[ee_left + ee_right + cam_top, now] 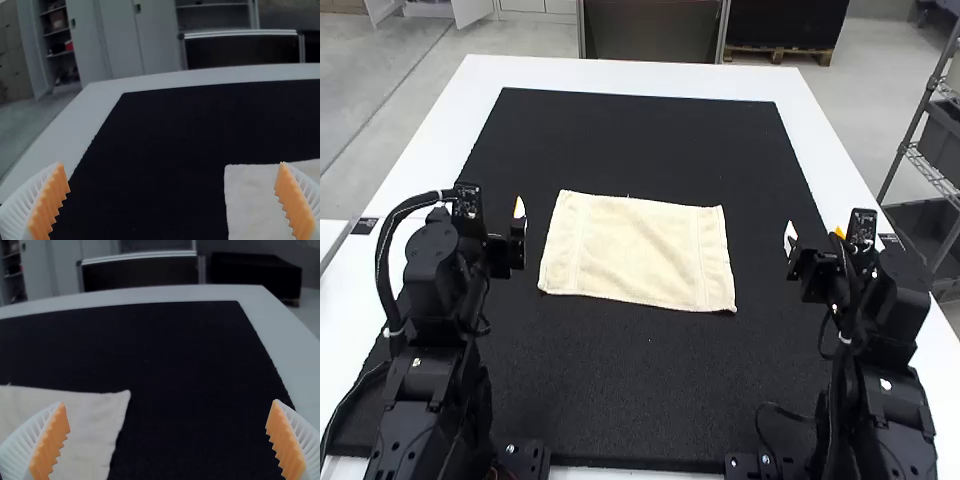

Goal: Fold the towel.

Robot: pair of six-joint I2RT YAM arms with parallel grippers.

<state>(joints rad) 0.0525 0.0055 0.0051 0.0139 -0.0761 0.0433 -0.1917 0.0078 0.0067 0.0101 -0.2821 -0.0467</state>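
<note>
A cream towel (638, 252) lies spread flat, a slightly skewed rectangle with its long sides running across the mat. My left gripper (518, 215) is held to the left of it, apart from the cloth. On the other side, my right gripper (790, 240) stands off to the right of the towel, not touching it. Wide apart are the two fingers of the left gripper (172, 200) in its wrist view, with part of the towel (250, 200) beyond. The right gripper (167, 440) is likewise open, and the towel (92, 425) shows its corner there.
A black mat (640, 140) covers the middle of the white table (620, 75). Bare mat surrounds the towel on all sides. At the right, a wire shelf rack with dark bins (942, 135) stands by the table's edge.
</note>
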